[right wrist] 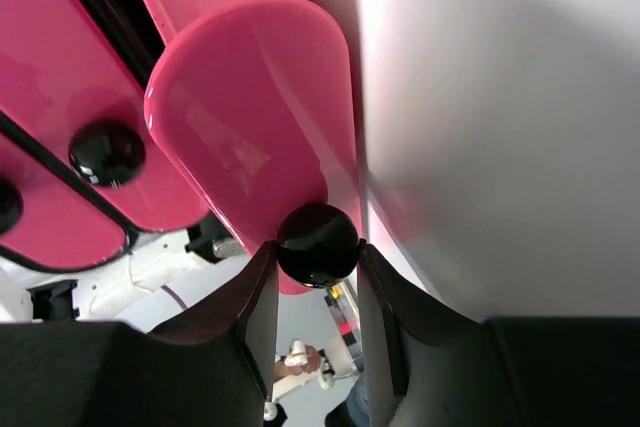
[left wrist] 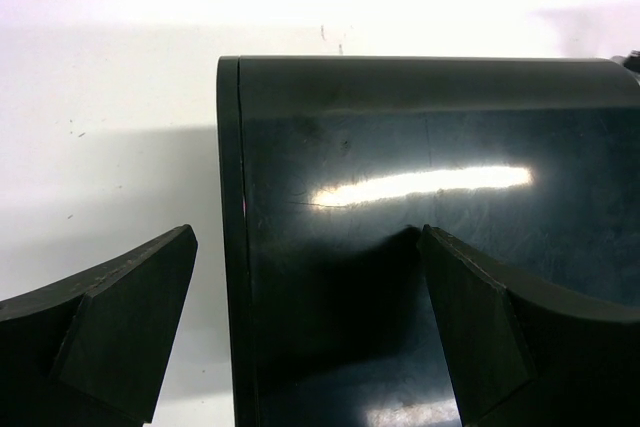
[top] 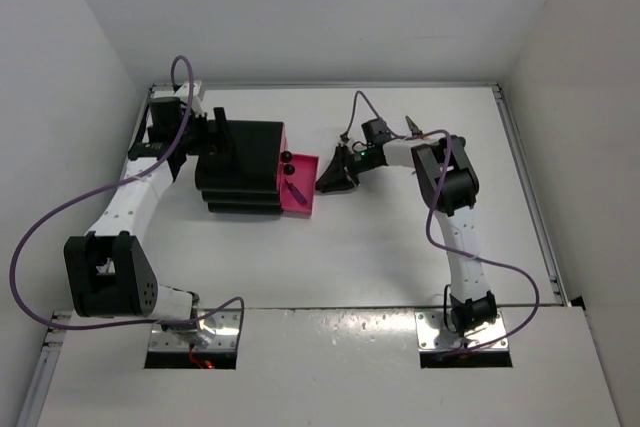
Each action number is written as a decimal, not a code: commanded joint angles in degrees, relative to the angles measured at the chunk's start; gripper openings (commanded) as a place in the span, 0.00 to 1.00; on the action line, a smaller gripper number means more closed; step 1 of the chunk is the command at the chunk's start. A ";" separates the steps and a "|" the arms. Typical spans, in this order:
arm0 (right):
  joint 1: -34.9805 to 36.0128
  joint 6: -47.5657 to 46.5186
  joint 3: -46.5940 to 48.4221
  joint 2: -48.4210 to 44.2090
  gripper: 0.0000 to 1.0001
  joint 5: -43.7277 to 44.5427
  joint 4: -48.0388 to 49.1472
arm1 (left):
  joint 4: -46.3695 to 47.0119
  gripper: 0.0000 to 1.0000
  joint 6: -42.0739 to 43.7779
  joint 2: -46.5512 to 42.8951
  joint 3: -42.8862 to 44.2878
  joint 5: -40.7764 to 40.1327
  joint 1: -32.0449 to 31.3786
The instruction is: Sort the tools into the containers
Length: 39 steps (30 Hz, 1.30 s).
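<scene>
The right gripper point(right wrist: 316, 257) is clamped on the knob point(right wrist: 317, 239) of the open drawer point(right wrist: 250, 117), whose length runs straight ahead into the cabinet point(top: 240, 162); the left gripper point(left wrist: 308, 237) stands apart.

- Arms: two, the left arm point(top: 125, 202) and the right arm point(top: 458, 237).
- Grippers: two, one per arm, the left gripper point(left wrist: 308, 247) and the right gripper point(right wrist: 318, 257).
- Cabinets: one black cabinet point(top: 245, 162).
- Drawers: three, all pink, namely the open drawer point(right wrist: 250, 117), a second drawer point(right wrist: 45, 67) and a third drawer point(right wrist: 50, 237).
- Knobs: three, round and black, one on each drawer front: the open drawer's knob point(right wrist: 318, 244), a second knob point(right wrist: 107, 152) and a third knob point(right wrist: 3, 204) cut by the frame edge.
- Tools: one thin tool point(top: 297, 190) in the open drawer. A small orange-tipped object point(top: 412, 125) behind the right arm may be a second, though it is too small to be sure.
- Cables: two, both purple, the left cable point(top: 50, 222) and the right cable point(top: 431, 219).
</scene>
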 commanded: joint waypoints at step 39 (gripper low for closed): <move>5.95 26.98 -2.37 -2.92 0.42 -4.86 31.68 | -7.20 1.00 1.99 2.04 -4.58 -1.05 0.06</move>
